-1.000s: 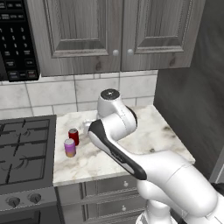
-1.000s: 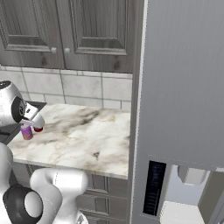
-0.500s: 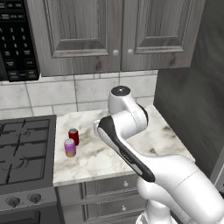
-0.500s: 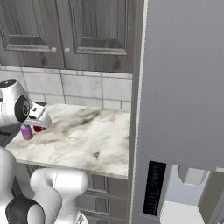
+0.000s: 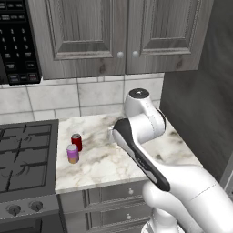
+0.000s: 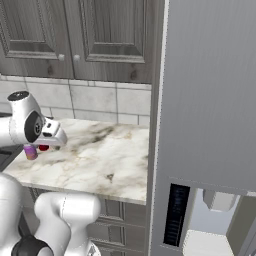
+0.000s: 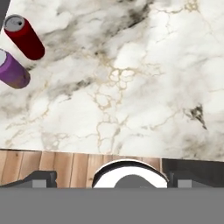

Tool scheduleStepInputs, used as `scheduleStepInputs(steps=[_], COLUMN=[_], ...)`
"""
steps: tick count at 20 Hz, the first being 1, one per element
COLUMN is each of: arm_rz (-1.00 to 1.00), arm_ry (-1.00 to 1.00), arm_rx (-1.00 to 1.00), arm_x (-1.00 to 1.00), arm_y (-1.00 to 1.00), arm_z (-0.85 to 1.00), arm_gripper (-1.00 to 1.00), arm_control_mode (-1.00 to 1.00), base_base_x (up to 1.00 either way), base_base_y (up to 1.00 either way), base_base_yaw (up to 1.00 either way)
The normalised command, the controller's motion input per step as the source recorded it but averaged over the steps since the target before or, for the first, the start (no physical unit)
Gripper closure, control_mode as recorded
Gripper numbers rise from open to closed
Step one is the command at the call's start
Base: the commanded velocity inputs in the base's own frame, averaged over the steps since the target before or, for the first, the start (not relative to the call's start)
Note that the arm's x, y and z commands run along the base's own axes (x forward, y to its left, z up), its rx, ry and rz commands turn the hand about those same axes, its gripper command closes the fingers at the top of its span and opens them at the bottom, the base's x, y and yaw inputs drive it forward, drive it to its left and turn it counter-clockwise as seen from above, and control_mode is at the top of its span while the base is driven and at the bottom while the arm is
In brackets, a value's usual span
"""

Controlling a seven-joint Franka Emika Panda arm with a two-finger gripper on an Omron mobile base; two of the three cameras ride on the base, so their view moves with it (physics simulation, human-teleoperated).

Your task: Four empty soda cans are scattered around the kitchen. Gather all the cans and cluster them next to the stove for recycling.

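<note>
Beside the stove (image 5: 25,154), two upright soda cans (image 5: 74,148).

No readable text, brand or number appears anywhere. The black microwave (image 5: 16,41) at the upper left carries a keypad of small pale marks, too blurred to read. The red soda can (image 5: 76,141) and the purple soda can (image 5: 72,153), near the counter's stove-side edge, show no legible labels.
</note>
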Motion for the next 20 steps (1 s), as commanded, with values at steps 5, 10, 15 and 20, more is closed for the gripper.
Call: scheduleStepInputs(steps=[5, 10, 15, 20], arm_rz=[0.1, 0.1, 0.09, 0.02], arm_ry=[0.0, 0.0, -0.01, -0.09], arm_rx=[0.0, 0.0, 0.0, 0.0], arm_x=[-0.13, -0.11, -0.12, -0.09], arm_y=[-0.34, -0.36, -0.35, -0.34], arm_z=[0.0, 0.0, 0.0, 0.0], arm_gripper=[-1.0, -1.0, -1.0, -1.0], arm_control_mode=[-1.0, -1.0, -1.0, -1.0], base_base_x=[0.0, 0.0, 0.0, 0.0], base_base_y=[0.0, 0.0, 0.0, 0.0], base_base_yaw=[0.0, 0.0, 0.0, 0.0])
